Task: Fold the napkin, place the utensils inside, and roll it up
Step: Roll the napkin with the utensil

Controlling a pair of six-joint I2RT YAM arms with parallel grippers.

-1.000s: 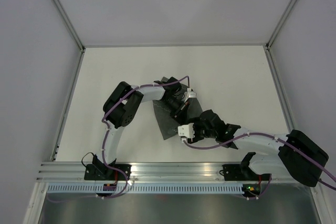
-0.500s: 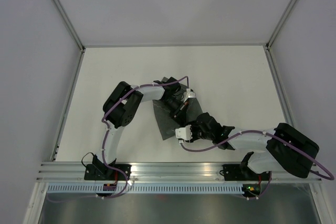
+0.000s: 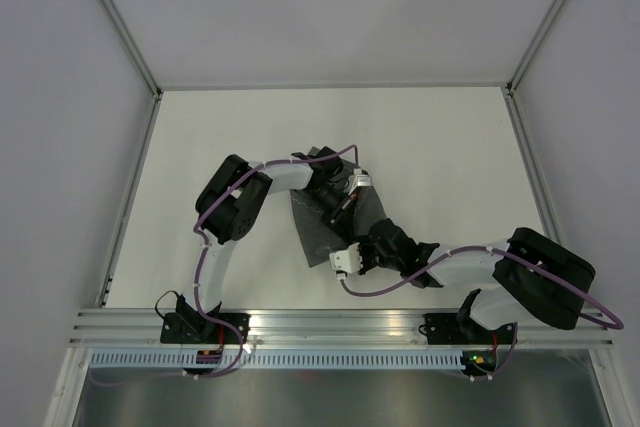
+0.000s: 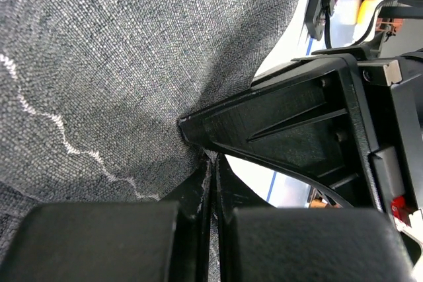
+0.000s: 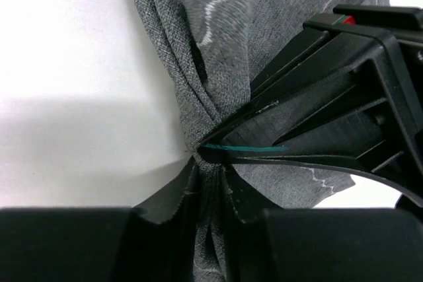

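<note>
Slides the right hand [image 5: 205, 156] in from a moment ago to the near corner of the dark grey square cloth napkin [image 3: 316, 232], squeezing down on a bunched fold there. Keeps the left hand [image 4: 201, 153] pressed together, pinching the napkin's near side. Means the same end held by both hands, likely ready for folding. Leaves lots of bare white tabletop [image 3: 430, 147] beyond the napkin and on both sides. Less room toward the metal rail [image 3: 330, 319].

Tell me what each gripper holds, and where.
Both hold the napkin: the left gripper pinches its near part, the right gripper a bunched fold at its near end.
</note>
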